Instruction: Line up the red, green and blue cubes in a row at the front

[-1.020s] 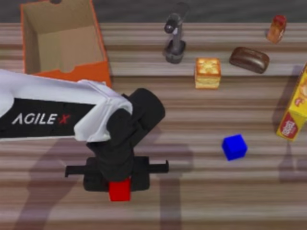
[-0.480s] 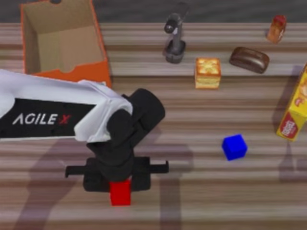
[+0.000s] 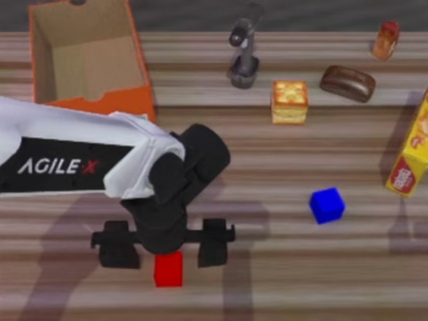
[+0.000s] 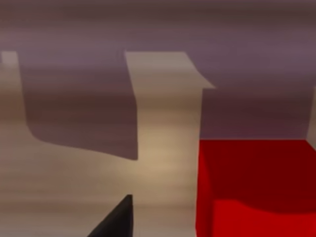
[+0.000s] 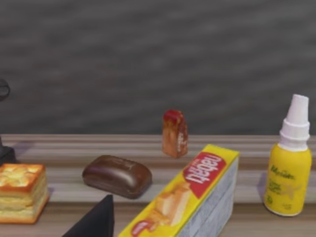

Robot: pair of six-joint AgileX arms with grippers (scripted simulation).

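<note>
My left pincer (image 3: 164, 244) sat spread wide over the small glossy red cube (image 3: 168, 269), which rested on the wooden table (image 3: 281, 281) around 6 o'clock, front edge. Best bet was lifting straight up so neither finger nudged it.

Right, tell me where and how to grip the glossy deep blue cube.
Come straight down on the deep blue cube and close on two opposite vertical faces. It sits slightly rotated on the wooden table, so turn the fingers to match; bare wood surrounds it on every side.
</note>
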